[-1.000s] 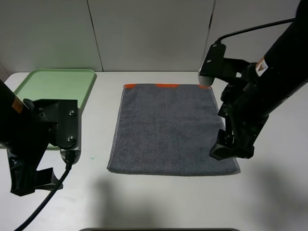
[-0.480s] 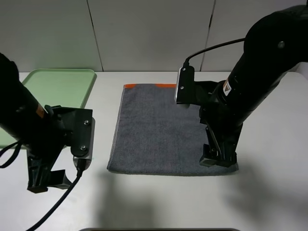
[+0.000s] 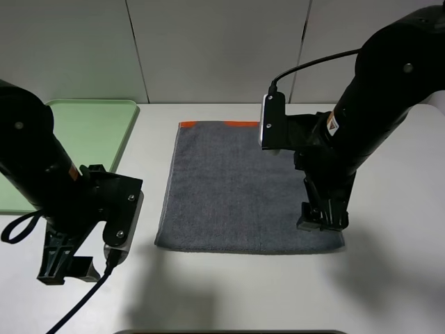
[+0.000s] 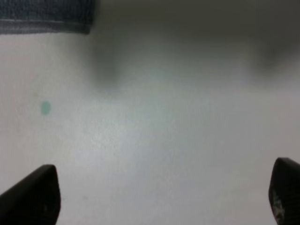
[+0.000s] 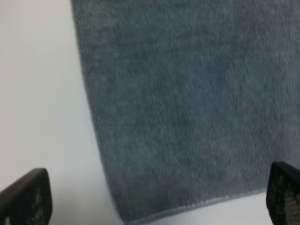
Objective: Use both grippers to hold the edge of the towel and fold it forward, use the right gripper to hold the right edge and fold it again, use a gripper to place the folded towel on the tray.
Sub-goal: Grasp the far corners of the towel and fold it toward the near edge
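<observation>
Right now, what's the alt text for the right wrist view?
Grey towel lying flat on a white table fills most of the frame, one corner showing. The right gripper is open and empty, its two black fingertips wide apart: one over bare table, the other at the towel's edge.
</observation>
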{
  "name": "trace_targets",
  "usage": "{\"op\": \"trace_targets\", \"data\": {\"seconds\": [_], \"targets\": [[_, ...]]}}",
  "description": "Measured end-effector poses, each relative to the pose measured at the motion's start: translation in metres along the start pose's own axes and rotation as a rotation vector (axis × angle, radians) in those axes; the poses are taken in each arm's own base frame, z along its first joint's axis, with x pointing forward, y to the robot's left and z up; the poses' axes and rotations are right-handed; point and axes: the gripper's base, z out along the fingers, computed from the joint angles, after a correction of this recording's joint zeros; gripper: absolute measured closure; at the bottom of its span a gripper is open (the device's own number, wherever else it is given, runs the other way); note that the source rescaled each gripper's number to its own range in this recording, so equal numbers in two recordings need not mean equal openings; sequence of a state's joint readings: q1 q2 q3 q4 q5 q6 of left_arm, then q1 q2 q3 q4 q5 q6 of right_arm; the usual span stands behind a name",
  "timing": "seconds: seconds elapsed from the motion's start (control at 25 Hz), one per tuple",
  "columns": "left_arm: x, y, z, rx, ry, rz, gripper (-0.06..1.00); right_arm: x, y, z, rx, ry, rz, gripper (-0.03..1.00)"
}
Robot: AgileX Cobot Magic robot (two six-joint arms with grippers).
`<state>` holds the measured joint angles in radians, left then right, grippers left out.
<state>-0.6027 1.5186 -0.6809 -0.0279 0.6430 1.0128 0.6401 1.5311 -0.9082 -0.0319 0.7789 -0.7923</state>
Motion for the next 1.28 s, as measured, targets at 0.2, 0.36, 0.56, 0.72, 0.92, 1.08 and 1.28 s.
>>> {"op": "trace_targets", "data": {"seconds": [0.2, 0.36, 0.56, 0.72, 0.92, 1.08, 1.28], "targets": [[-0.001, 0.001, 0.0, -0.011, -0.007, 0.015, 0.06, 0.013, 0.011, 0.015, -0.015, 0.039, -0.023, -0.03], [-0.001, 0.002, 0.0, -0.022, -0.012, 0.017, 0.06, 0.025, 0.02, 0.027, -0.014, 0.073, -0.067, -0.03], [-0.002, 0.002, 0.0, -0.028, -0.017, 0.017, 0.06, 0.033, 0.028, 0.036, -0.008, 0.08, -0.095, -0.03], [-0.002, 0.003, 0.0, -0.037, -0.023, 0.017, 0.06, 0.034, 0.026, 0.041, 0.033, 0.071, -0.137, -0.03], [-0.002, 0.003, 0.0, -0.038, -0.024, 0.017, 0.06, 0.033, 0.026, 0.053, 0.013, 0.09, -0.145, -0.03], [-0.002, 0.003, 0.0, -0.038, -0.024, 0.017, 0.06, 0.035, 0.027, 0.067, -0.018, 0.124, -0.16, -0.03], [-0.002, 0.003, 0.0, -0.038, -0.025, -0.001, 0.06, 0.044, 0.021, 0.08, -0.04, 0.153, -0.129, -0.03]]}}
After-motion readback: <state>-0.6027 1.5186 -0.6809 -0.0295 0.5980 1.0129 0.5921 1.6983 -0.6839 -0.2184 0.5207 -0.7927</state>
